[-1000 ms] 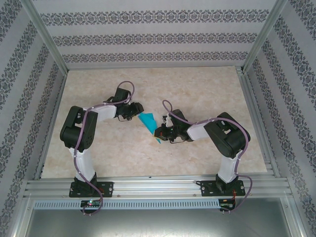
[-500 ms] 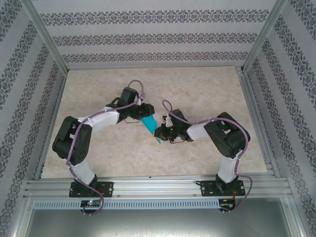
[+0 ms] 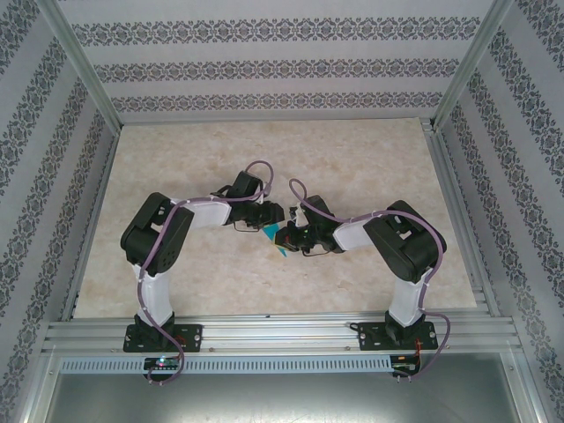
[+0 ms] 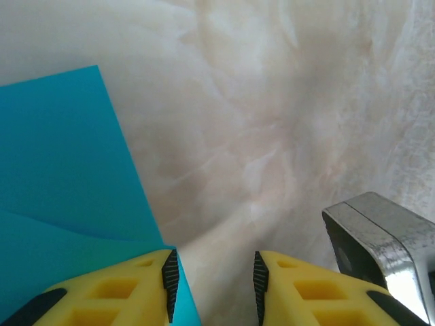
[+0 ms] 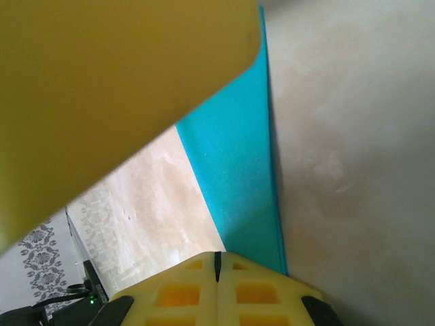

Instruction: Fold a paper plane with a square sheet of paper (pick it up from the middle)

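Both my grippers meet at the teal sheet (image 3: 279,242), mid-table (image 3: 370,159).
My left gripper (image 4: 212,278) stands part open, the sheet's edge beneath one finger. My right gripper (image 5: 217,261) is closed, and the sheet runs out from its tips.

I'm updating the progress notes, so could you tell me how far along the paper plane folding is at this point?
Done: the paper shows a fold line and overlapping layers. In hand: the right jaws, shut, rest at its narrow end; the left jaws hover open at its edge. Left: what shows is not yet a finished plane.
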Action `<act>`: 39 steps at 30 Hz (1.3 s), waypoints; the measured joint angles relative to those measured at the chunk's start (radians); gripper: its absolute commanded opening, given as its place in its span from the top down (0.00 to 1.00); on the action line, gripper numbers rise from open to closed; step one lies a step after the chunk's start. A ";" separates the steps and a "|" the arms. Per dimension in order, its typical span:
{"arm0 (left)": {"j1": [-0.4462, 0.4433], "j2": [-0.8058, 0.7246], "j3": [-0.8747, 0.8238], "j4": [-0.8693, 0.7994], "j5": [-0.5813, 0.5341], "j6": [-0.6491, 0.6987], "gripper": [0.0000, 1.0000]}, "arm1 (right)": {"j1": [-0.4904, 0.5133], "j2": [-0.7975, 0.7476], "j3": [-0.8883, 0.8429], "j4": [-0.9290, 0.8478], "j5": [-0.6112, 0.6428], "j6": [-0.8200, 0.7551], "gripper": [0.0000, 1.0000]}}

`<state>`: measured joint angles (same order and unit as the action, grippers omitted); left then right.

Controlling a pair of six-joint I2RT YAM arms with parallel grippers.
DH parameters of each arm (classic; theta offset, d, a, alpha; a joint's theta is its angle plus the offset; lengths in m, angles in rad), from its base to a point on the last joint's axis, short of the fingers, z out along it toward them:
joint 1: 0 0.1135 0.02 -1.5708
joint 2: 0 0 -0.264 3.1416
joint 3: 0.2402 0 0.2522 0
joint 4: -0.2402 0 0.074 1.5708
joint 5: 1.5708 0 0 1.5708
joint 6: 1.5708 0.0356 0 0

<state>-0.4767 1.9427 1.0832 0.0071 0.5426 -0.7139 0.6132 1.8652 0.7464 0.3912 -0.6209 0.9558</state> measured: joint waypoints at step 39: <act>0.064 -0.008 -0.068 0.126 0.075 -0.023 0.60 | 0.020 -0.060 0.125 -0.194 0.030 -0.037 0.93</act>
<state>-0.4126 1.9347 1.0153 0.1333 0.6178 -0.7368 0.6331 1.8053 0.8715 0.1974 -0.5907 0.9184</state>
